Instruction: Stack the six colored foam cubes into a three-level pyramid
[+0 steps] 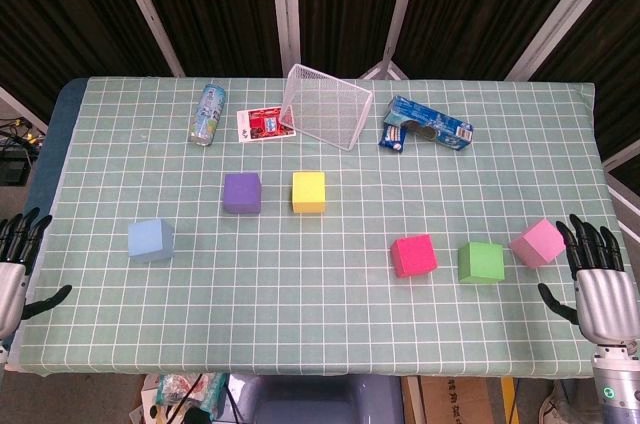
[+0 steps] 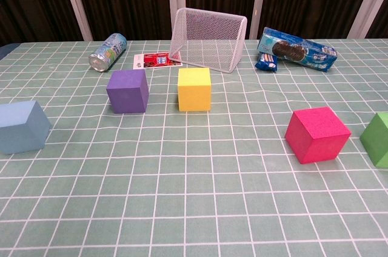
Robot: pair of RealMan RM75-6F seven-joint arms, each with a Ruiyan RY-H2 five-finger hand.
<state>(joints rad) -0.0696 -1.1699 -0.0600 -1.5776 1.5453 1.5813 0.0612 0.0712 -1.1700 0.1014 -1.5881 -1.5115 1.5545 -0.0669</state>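
Since all six cubes — blue cube to pink cube — sit apart on the counter, nothing's stacked; left robot hand and right robot hand wait at the edges, fingers spread, empty.

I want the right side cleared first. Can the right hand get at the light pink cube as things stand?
Probably yes: the right hand is open just beside the light pink cube, nothing lying between them.

The head view looks steeply down over the whole table; the chest view, low and close, shares its middle.
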